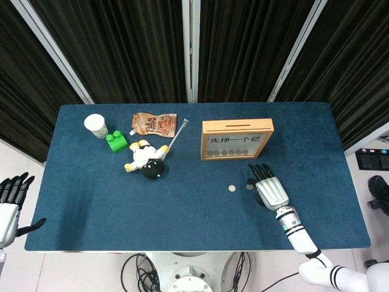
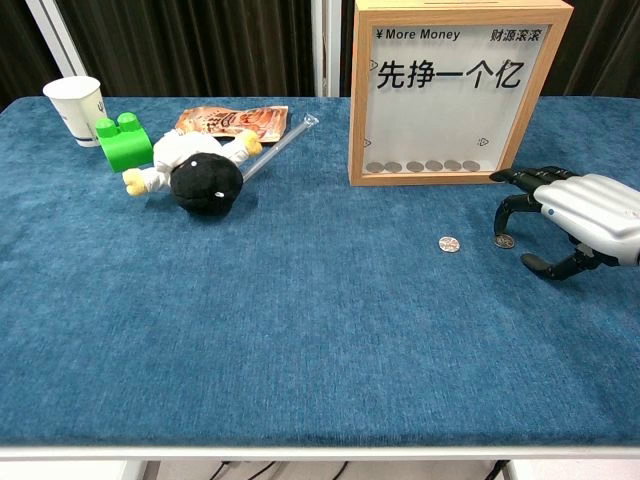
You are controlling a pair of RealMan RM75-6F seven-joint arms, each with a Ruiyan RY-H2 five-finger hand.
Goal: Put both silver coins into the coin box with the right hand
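Note:
Two silver coins lie flat on the blue table in front of the wooden coin box (image 1: 237, 139) (image 2: 455, 90). One coin (image 1: 231, 188) (image 2: 449, 244) lies apart to the left. The other coin (image 1: 248, 187) (image 2: 504, 241) sits just under the fingertips of my right hand (image 1: 269, 190) (image 2: 580, 212), which hovers over it with fingers curved down and spread; one fingertip seems to touch it, but nothing is lifted. The box has a slot in its top and several coins behind its clear front. My left hand (image 1: 10, 204) hangs open off the table's left edge.
At the back left stand a white paper cup (image 1: 96, 125) (image 2: 76, 108), a green block (image 1: 116, 142) (image 2: 124, 142), a snack pouch (image 1: 154, 124) (image 2: 232, 121), a clear straw (image 1: 174, 137) and a black-and-white plush toy (image 1: 147, 160) (image 2: 200, 172).

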